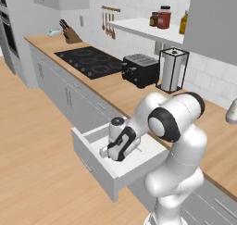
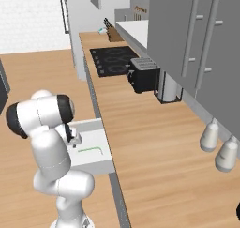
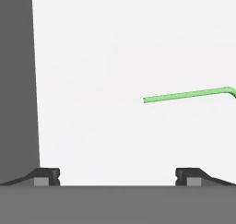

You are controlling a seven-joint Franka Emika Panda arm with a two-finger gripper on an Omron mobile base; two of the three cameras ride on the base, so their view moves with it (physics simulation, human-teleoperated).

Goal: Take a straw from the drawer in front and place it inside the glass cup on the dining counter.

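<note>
The pincer hangs over the pulled-out drawer, fingers spread wide, nothing between them. The straw lies on the drawer's pale floor ahead of the tips, apart from them, bent at one end. Beyond, on the counter, sit a toaster and cooktop.
</note>
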